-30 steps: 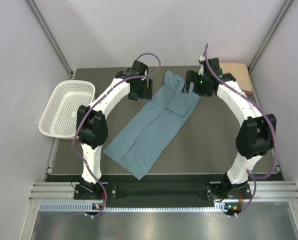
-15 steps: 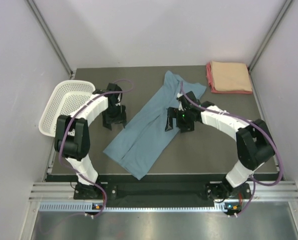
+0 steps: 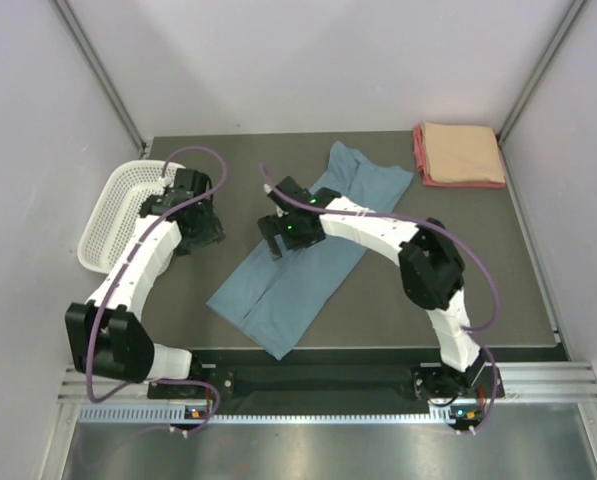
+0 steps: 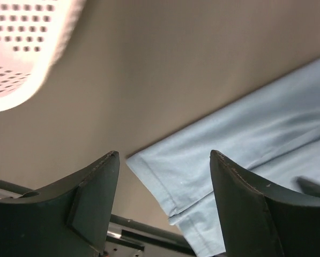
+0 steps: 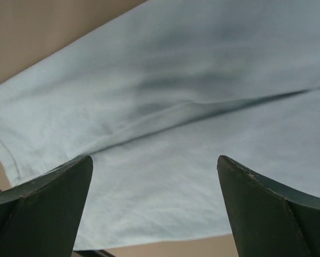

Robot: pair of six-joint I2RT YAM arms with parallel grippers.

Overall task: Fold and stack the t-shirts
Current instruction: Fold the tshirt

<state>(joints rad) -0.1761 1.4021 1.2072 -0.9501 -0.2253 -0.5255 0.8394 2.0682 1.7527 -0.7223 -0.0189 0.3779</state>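
- From above: the blue shirt lies flat, its long axis slanting from near-left to far-right. The right gripper hangs over its left long edge; the left gripper sits off the cloth, between it and the basket. The folded shirts sit stacked in the far right corner, well apart.
- Left wrist: its fingers are spread wide and empty. The shirt's hemmed corner lies just ahead, with the cloth running off to the right.
- Right wrist: its fingers are also wide apart and empty. The shirt fills the view beneath, a crease crossing between them.
- The right arm looks nearer; I'd say the left must shift right to reach the edge.
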